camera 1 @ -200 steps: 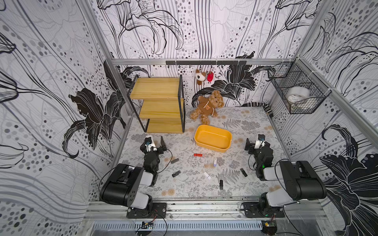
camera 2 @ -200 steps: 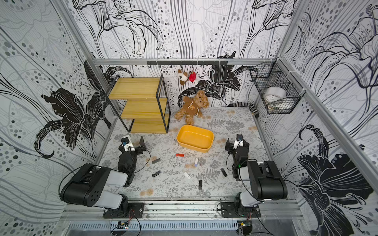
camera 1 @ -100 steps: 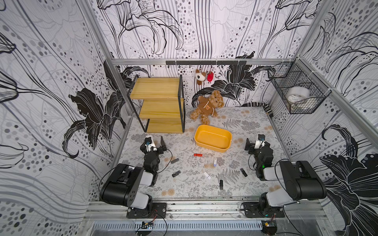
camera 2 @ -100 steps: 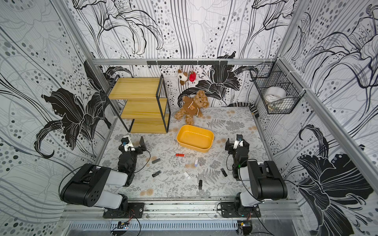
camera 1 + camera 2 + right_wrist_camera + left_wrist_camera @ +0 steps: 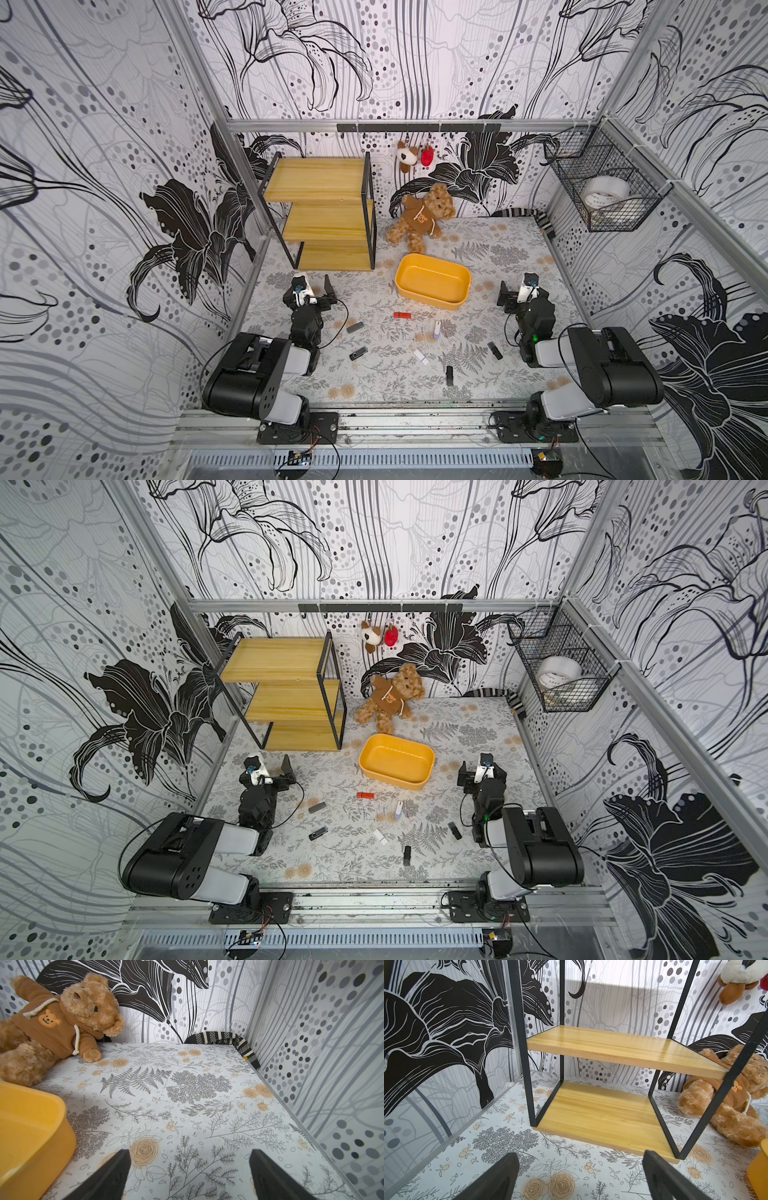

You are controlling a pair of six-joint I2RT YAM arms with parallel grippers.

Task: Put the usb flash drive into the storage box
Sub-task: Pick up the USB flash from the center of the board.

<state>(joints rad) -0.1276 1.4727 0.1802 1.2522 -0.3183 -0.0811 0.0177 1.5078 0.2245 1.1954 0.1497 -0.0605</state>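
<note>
Storage box (image 5: 419, 296) sits central on the table (image 5: 386, 382), red usb flash drive (image 5: 402, 315) just beside it on the front-edge side, probably more drives (image 5: 358, 353) nearby. Left gripper (image 5: 314, 286) and right gripper (image 5: 516, 291) gape wide, empty.

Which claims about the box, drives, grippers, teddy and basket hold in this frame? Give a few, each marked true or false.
1. The box is empty. True.
2. The left gripper holds a drive. False: it is open and empty.
3. A red drive lies on the table near the box. True.
4. The teddy sits on the rack. False: it lies on the table beside the rack.
5. The right gripper is open. True.
6. The basket is empty. False: it holds a roll of tape.
</note>
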